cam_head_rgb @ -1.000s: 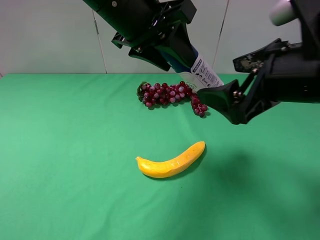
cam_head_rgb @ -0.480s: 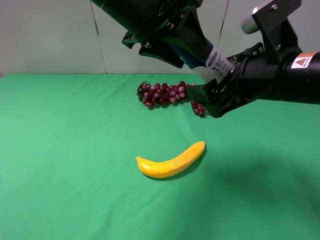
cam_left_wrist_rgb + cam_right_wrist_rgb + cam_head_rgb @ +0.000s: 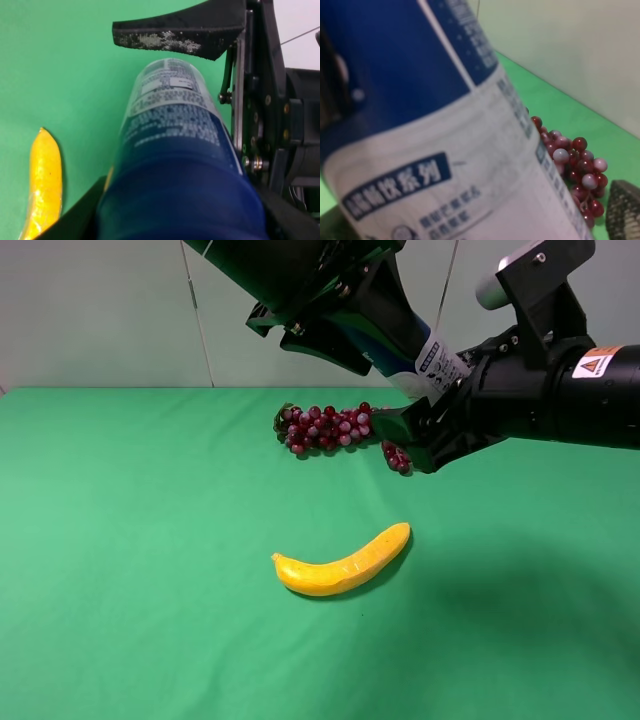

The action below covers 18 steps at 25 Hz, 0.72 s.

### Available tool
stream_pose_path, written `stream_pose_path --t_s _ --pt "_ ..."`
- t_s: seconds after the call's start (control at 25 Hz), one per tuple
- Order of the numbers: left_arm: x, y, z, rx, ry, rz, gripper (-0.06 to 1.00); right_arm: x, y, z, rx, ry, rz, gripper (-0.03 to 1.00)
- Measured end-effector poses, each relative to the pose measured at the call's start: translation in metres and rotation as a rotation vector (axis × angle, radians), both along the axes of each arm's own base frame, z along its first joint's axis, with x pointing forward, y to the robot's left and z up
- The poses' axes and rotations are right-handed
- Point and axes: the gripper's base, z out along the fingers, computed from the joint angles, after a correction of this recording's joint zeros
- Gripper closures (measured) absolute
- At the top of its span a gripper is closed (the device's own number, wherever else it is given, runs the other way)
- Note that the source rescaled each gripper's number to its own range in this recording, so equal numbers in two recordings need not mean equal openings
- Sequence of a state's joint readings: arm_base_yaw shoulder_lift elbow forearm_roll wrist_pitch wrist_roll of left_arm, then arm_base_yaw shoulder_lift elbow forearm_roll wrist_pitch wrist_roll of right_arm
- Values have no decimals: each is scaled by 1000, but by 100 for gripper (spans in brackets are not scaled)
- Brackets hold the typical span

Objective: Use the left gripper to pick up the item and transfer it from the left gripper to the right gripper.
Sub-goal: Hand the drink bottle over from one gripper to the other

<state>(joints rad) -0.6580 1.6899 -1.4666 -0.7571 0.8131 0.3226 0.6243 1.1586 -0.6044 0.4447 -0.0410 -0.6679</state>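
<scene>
My left gripper (image 3: 385, 345) is shut on the dark blue upper part of the bottle (image 3: 432, 358) and holds it tilted in the air above the back of the table. The bottle's white printed end points toward my right gripper (image 3: 425, 400), the one with the warning sticker. The right gripper's fingers stand either side of that white end. In the left wrist view the bottle (image 3: 170, 125) fills the middle, and one right finger (image 3: 180, 32) shows a gap to it. The right wrist view is filled by the bottle (image 3: 445, 150).
A yellow banana (image 3: 345, 565) lies mid-table on the green cloth (image 3: 130, 570); it also shows in the left wrist view (image 3: 42, 185). A dark red grape bunch (image 3: 330, 427) lies behind it, under the two grippers, and shows in the right wrist view (image 3: 575, 165).
The right gripper has moved left to the bottle's white end, and the left gripper has shifted the bottle slightly right. Little has moved in the last half second.
</scene>
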Motion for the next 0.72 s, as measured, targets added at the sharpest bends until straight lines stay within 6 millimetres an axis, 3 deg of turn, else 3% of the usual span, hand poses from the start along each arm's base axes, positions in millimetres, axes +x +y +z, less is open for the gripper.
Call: stream_pose_path --t_s 0.16,0.28,0.72 --pt "0 0 0 1 1 -2 94 0 0 0 1 -2 -1 29" --pt "-1 0 0 5 4 -7 94 0 0 1 -13 -18 6 57" --pt "0 1 -1 11 -1 -7 94 -1 1 0 -33 -17 25 64"
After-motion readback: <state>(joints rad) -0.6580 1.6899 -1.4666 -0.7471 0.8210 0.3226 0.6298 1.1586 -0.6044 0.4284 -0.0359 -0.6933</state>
